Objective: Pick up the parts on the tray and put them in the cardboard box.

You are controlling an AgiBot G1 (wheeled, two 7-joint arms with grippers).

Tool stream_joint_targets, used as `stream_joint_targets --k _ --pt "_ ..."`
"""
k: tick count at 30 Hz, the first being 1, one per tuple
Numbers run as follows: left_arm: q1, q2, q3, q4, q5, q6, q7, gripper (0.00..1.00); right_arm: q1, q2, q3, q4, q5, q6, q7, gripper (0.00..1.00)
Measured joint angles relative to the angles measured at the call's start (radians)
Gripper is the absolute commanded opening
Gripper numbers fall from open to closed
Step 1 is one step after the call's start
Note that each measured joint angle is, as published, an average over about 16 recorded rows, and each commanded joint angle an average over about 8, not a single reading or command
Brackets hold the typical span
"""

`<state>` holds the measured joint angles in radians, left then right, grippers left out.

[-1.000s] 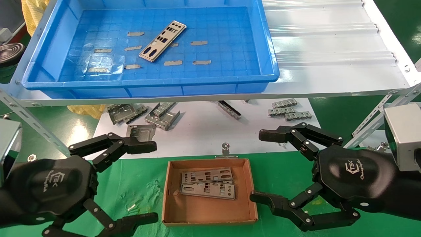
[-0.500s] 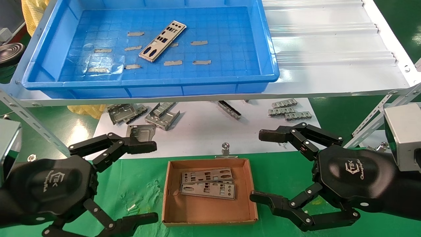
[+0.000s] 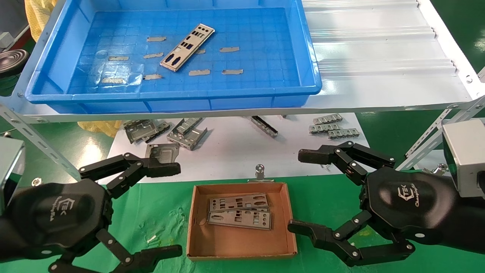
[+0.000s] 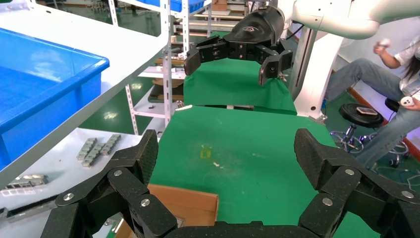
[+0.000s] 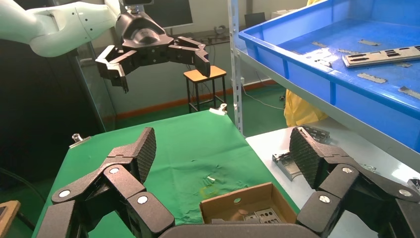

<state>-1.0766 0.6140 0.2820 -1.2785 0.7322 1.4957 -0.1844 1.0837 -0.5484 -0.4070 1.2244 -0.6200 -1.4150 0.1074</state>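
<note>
A green-covered desk (image 3: 159,212) fills the foreground, with a white lower shelf just beyond it, strewn with bent grey brackets (image 3: 166,132). Above that runs a white metal shelf (image 3: 379,57), which carries the blue tray (image 3: 303,49). One part (image 3: 187,47) lies slantwise on the tray's grid floor among small grey tape strips (image 3: 199,72). The cardboard box (image 3: 195,220) sits on the green cover between the two arms, holding three more plates (image 3: 239,212) stacked flat, partly over one another. The wrist views show a workshop with shelving, a stool and a seated person (image 4: 391,64) at the edge. The left gripper (image 3: 161,208) hovers beside the box, jaws spread wide, holding and touching nothing. The right gripper (image 3: 303,191) hangs on the box's other side, its jaws equally wide apart and empty.
</note>
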Motion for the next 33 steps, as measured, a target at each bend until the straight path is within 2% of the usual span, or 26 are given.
stream_joint_targets --k 33 --pt "0.000 0.000 0.000 0.000 0.000 0.000 0.000 1.00 0.000 0.000 0.000 0.000 0.000 0.000 0.000 1.00"
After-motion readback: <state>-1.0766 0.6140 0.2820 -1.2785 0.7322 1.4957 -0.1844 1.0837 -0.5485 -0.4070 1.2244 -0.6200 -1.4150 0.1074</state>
